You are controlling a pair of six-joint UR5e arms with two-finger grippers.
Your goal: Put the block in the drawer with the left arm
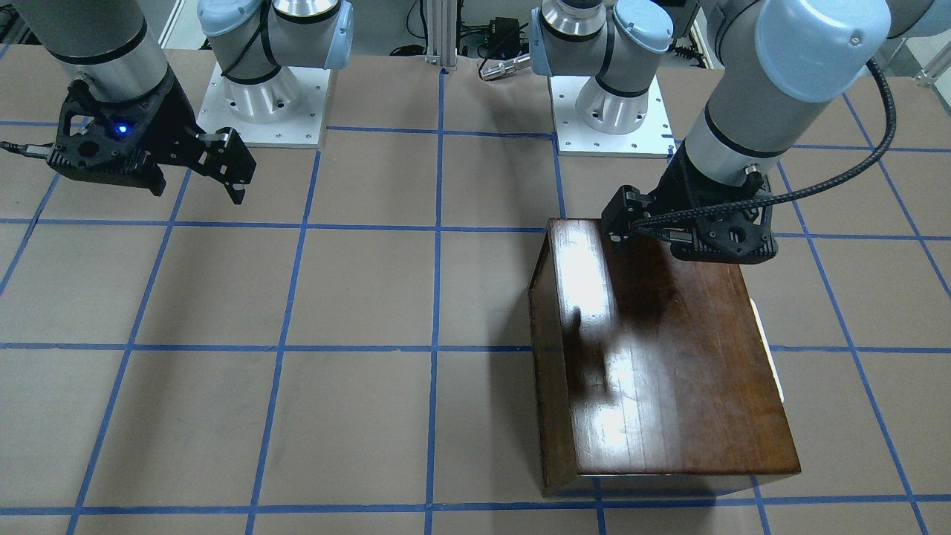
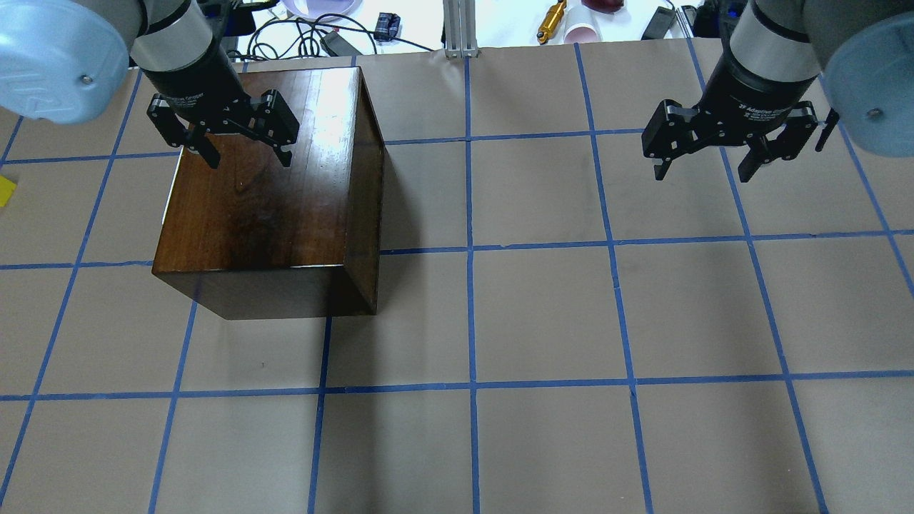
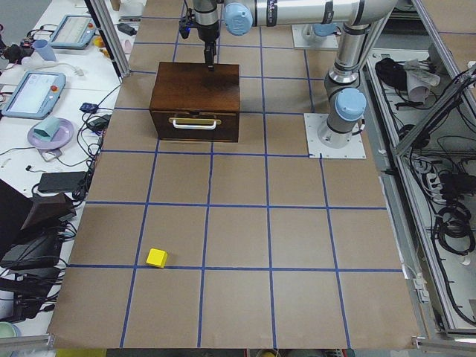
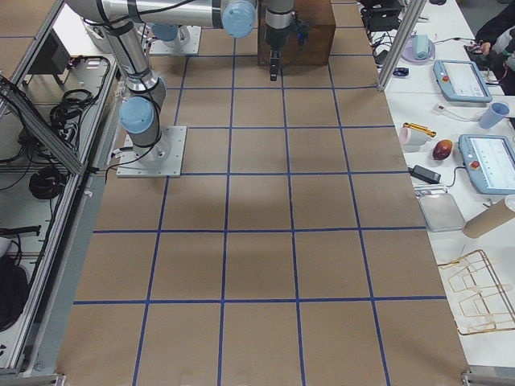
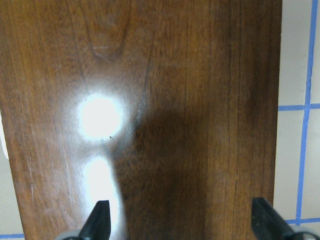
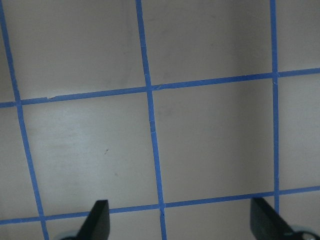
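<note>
The yellow block [image 3: 156, 257] lies on the table far from the box; in the overhead view it shows only at the left edge [image 2: 5, 191]. The glossy dark-brown box [image 2: 264, 207] stands on the table's left half. Its drawer [image 3: 195, 123] looks shut, its front with a pale handle facing the table's left end. My left gripper [image 2: 246, 150] is open and empty, hovering over the box's top near its far edge; the left wrist view [image 5: 182, 225] shows mostly the glossy top below it. My right gripper [image 2: 707, 168] is open and empty above bare table.
The table is brown paper with a blue tape grid [image 2: 471, 250]. Both arm bases [image 1: 260, 104] stand at the robot's edge. Cables, tablets and small items [image 3: 44, 82] lie on a side bench beyond the far edge.
</note>
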